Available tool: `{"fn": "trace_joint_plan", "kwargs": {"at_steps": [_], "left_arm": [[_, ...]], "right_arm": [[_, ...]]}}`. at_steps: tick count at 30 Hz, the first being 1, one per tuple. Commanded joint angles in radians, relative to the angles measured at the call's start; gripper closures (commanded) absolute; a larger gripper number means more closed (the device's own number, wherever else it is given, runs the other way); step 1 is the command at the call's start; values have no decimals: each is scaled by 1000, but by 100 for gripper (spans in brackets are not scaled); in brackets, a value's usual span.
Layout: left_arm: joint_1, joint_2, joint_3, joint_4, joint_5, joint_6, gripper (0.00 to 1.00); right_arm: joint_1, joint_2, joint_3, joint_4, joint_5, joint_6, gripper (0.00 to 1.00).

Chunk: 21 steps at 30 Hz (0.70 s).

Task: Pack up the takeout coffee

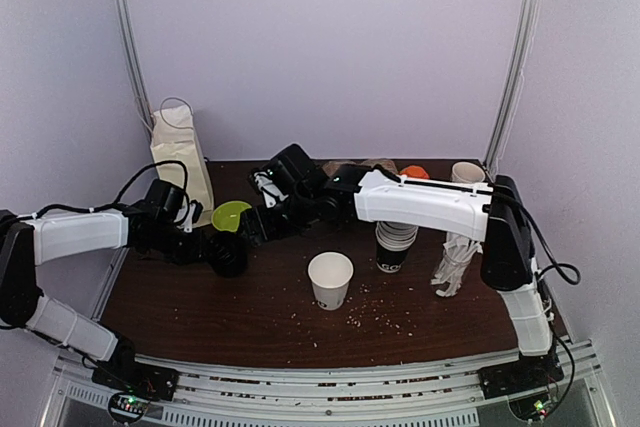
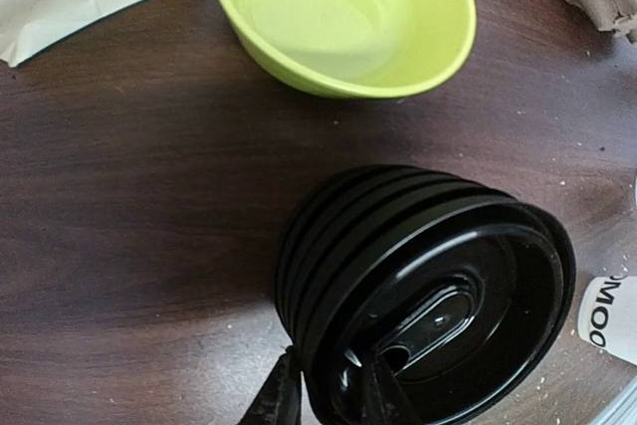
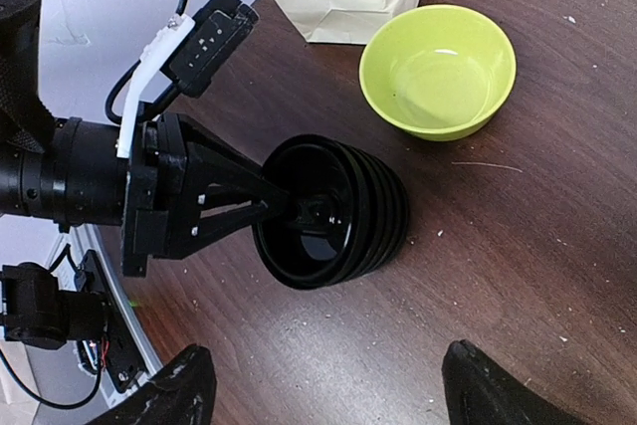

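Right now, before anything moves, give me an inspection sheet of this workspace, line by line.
Surface: dark wood table, crumbs scattered near the middle.
Job's things: stack of white takeout cups, black print near its base, partly under the right arm.
Clutter: empty green bowl; paper bag; open white cup.
Grippers: left gripper pinches the rim of the black lid stack, which lies tipped; right gripper open above the lids.
Cables: black cable loops over the left arm.
Surroundings: pale walls, metal frame poles.
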Motion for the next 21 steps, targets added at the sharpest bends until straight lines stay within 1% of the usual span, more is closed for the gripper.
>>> {"fn": "trace_joint_plan", "kwargs": {"at_steps": [1, 5, 8, 13, 16, 21], "left_arm": [[1, -9, -16, 3, 65, 20, 80], [1, -28, -13, -6, 67, 17, 78], [1, -36, -12, -14, 63, 13, 73], [1, -50, -9, -27, 57, 18, 69], [1, -56, -6, -33, 58, 21, 68], [2, -68, 1, -35, 60, 24, 65]], "right_arm": [[-5, 58, 88, -39, -15, 32, 20], [-11, 113, 144, -40, -20, 47, 23], [-19, 161, 189, -40, -28, 66, 25], [-24, 222, 243, -37, -43, 95, 36], [-30, 243, 253, -30, -44, 115, 43], [-44, 271, 259, -1, -76, 164, 53]]}}
